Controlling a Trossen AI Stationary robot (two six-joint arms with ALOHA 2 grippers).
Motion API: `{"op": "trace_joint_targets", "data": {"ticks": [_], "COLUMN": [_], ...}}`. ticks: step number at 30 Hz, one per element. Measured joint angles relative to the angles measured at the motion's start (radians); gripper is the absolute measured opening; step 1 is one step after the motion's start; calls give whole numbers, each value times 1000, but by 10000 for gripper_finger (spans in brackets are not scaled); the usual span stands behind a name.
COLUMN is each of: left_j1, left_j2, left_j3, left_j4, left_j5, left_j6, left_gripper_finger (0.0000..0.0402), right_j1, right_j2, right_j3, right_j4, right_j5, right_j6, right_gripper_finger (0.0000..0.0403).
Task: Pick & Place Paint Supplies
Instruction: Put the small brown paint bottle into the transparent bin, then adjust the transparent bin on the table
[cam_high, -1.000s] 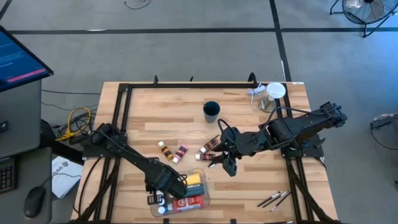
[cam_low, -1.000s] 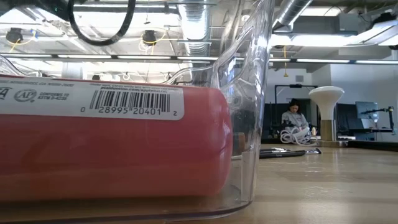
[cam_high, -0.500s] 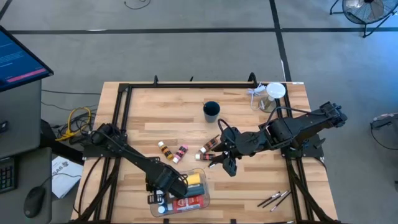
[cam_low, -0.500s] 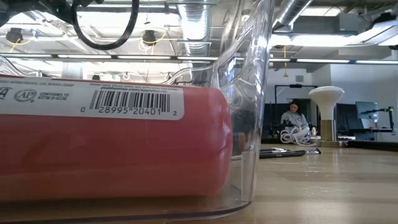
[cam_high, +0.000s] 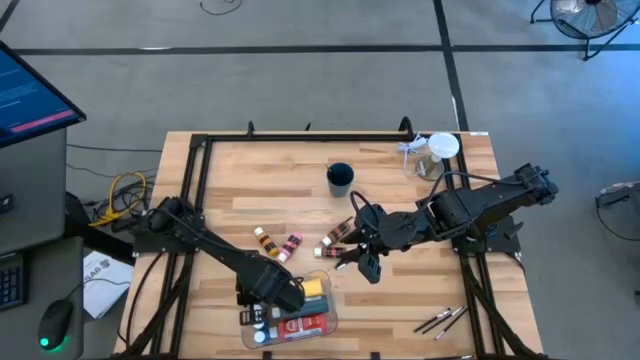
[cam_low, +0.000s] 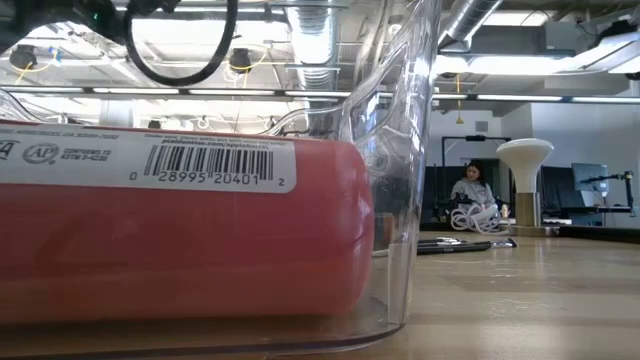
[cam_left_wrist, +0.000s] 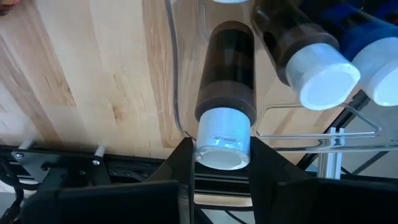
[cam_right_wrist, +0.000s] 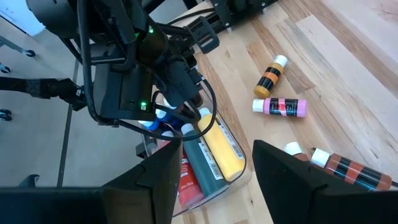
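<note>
1. Left gripper (cam_high: 262, 312) low over the clear tray (cam_high: 331, 316) at the table's (cam_high: 230, 180) front edge, left of centre; fingers narrow, flanking the white cap of a brown bottle (cam_left_wrist: 225, 74) that lies in the tray's left end. Cap sits between the fingers (cam_left_wrist: 181, 163) in the left wrist view; contact not certain, so a firm grip cannot be confirmed.
2. In the same tray: a second brown bottle (cam_left_wrist: 289, 38) with white cap and a blue bottle (cam_left_wrist: 354, 28) beside the first; a red tube (cam_low: 180, 235) with a barcode label lying along the front wall; a dark green tube (cam_right_wrist: 200, 160); a yellow bottle (cam_high: 315, 289) along the rear wall.
3. On bare wood behind the tray, toward the table's middle: an orange-and-black bottle (cam_high: 265, 241) and a pink bottle (cam_high: 291, 246), lying side by side, just apart.
4. Black cup (cam_high: 340, 179) upright, nearer the rear edge, about centre.
5. Right gripper (cam_high: 358, 257) just right of the tray, above the table's middle; fingers about half open, empty. Just beside it, two more small bottles: a white-capped one (cam_high: 327, 243) and a red-brown striped one (cam_high: 343, 232), lying on the wood.
6. Three thin brushes (cam_high: 441, 320) lying close together near the front right corner.
7. Clear jar with white lid (cam_high: 442, 150) at the rear right corner.
</note>
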Motion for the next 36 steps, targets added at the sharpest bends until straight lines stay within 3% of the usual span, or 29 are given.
{"op": "trace_joint_targets", "data": {"ticks": [14,27,36], "left_j1": [4,4,10], "left_j2": [0,-6,-149], "left_j3": [0,1,1], "left_j4": [3,8,10], "left_j5": [0,0,-53], "left_j6": [2,-41,-152], "left_gripper_finger": [60,136,139], "right_j1": [0,1,1], "right_j2": [0,0,0], "right_j3": [0,0,0], "right_j4": [0,0,0], "right_j5": [0,0,0], "right_j6": [-9,-9,-9], "right_gripper_finger": [190,189,188]}}
